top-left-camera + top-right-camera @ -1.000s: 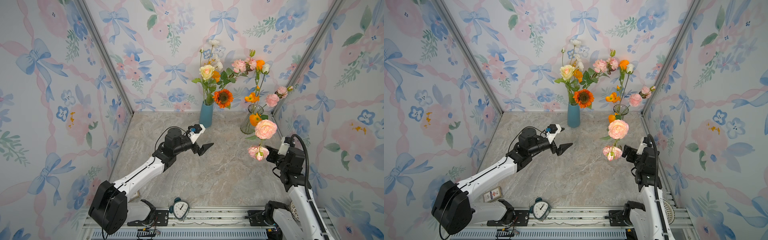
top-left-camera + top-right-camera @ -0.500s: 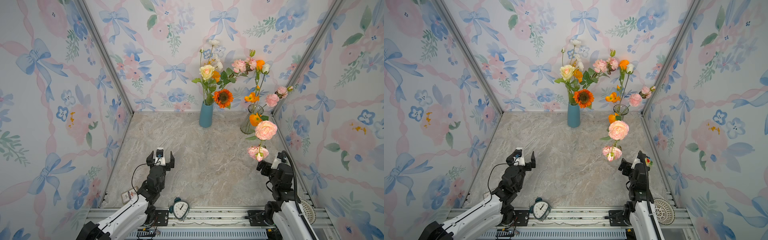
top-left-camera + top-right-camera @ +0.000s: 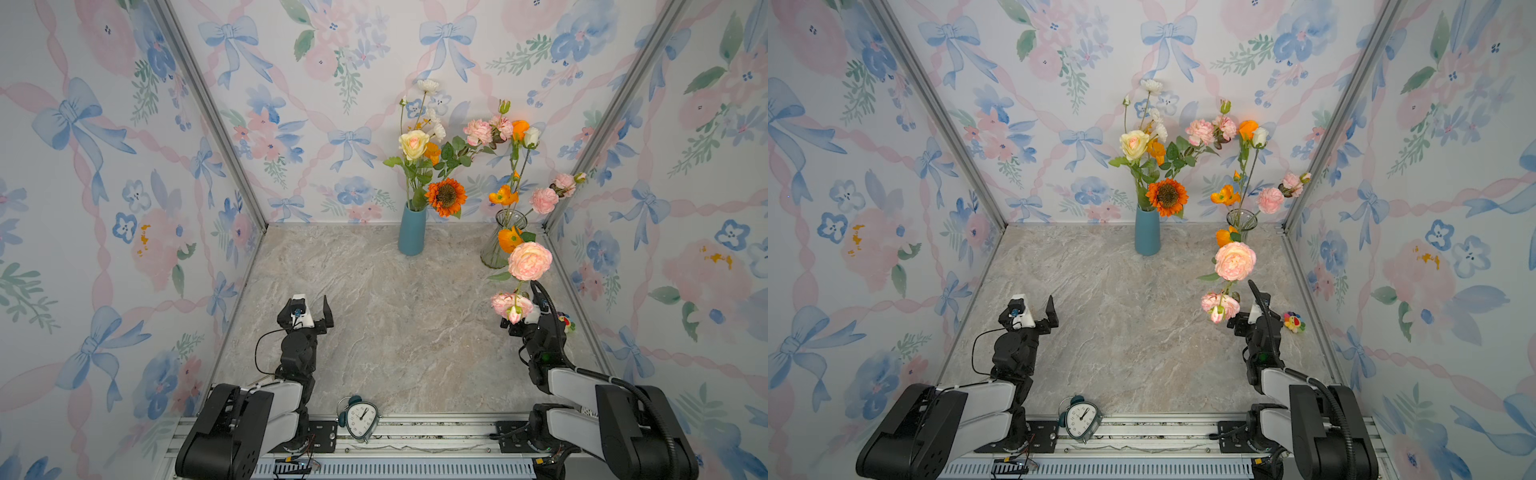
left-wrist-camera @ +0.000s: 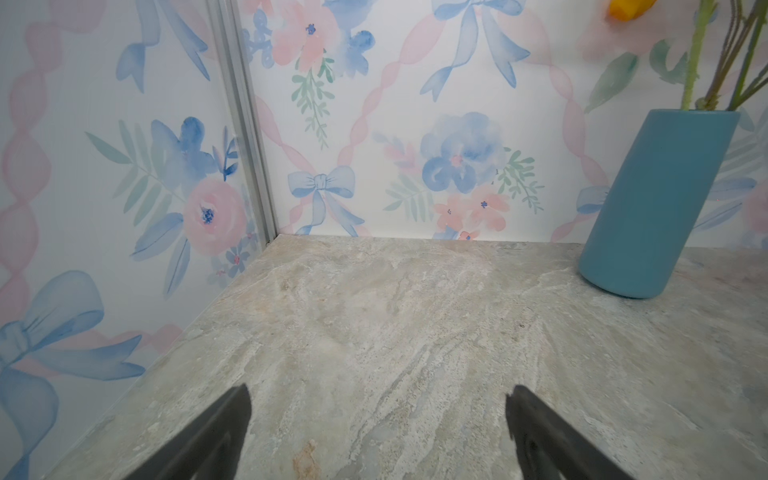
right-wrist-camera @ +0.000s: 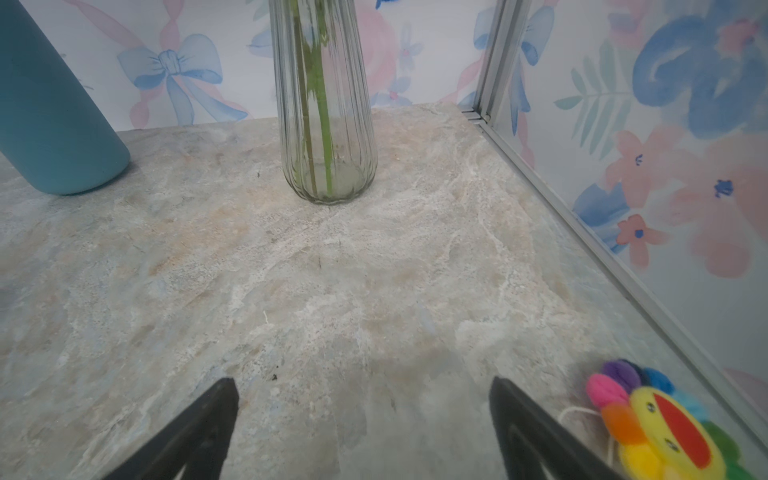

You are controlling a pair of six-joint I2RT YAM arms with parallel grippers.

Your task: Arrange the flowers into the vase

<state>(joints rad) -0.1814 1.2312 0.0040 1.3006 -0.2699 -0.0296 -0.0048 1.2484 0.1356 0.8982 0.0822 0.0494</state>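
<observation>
Flowers (image 3: 446, 195) upright, well beyond left pincer (image 4: 379, 392) (spread)

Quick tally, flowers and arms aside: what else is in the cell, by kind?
Vases: 2 (blue vase, glass vase)
Alarm clock: 1
Plush toy: 1
Small box: 1
Woven basket: 1
Total: 6

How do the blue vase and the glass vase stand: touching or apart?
Apart. The right wrist view shows bare marble tabletop between the blue vase and the glass vase; both top views show the same gap.
</observation>
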